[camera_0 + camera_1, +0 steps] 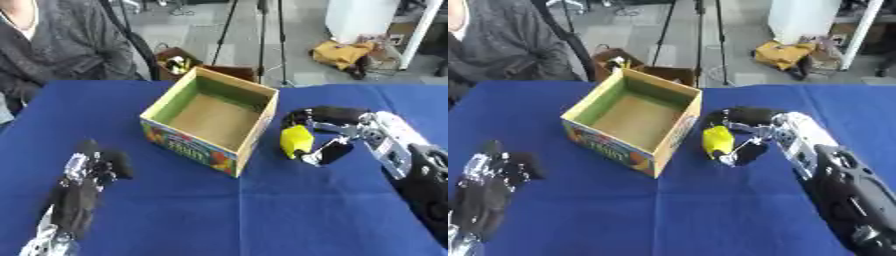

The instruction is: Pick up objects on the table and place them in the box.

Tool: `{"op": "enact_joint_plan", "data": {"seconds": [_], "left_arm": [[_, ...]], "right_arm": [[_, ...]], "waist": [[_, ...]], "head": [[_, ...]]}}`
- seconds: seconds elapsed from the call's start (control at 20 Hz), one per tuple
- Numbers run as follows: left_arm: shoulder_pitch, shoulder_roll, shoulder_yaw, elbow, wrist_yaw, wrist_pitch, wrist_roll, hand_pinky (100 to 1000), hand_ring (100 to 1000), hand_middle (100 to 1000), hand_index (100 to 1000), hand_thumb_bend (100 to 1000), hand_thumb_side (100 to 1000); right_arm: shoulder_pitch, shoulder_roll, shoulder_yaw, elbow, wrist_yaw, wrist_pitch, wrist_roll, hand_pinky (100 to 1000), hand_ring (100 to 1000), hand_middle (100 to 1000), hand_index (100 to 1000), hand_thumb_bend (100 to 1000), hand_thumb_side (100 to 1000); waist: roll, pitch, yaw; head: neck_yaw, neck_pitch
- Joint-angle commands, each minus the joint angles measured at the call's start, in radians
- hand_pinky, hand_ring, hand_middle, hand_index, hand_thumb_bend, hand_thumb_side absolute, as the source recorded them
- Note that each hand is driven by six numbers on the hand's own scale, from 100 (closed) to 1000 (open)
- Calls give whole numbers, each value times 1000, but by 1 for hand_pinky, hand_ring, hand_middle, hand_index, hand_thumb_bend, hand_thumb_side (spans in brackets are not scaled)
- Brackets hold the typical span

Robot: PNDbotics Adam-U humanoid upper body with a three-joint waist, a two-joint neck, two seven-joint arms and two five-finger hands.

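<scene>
An open cardboard box (260, 129) with a green inner wall and a colourful printed front stands in the middle of the blue table; its inside looks bare. Just right of the box, my right hand (325, 131) has its fingers spread open round a yellow object (296, 139), close to the box's right wall and near the cloth. My left hand (87, 172) is at the lower left above the table, fingers relaxed and pointing up, holding nothing.
The blue cloth (262, 210) covers the whole table. A person in a grey top (61, 45) sits at the far left edge. Beyond the table stand tripod legs (262, 40), a brown box (179, 62) on the floor and a yellow bag (343, 52).
</scene>
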Motion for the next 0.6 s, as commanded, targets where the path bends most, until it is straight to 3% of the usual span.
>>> {"op": "enact_joint_plan", "data": {"seconds": [0.05,0.6], "left_arm": [[-15,5,-5,-17,0,-2,-4,657,555,509,630,196,1000],[-13,4,-4,-16,0,-3,-4,656,556,510,630,196,1000]], "right_arm": [[-21,-17,-7,-16,23,7,-45,841,994,911,928,160,336],[-11,-12,-16,57,111,8,-36,896,1000,913,931,177,366]], "waist": [[1,-16,-1],[5,-17,-6]], "head": [[-1,-13],[3,-14]]}}
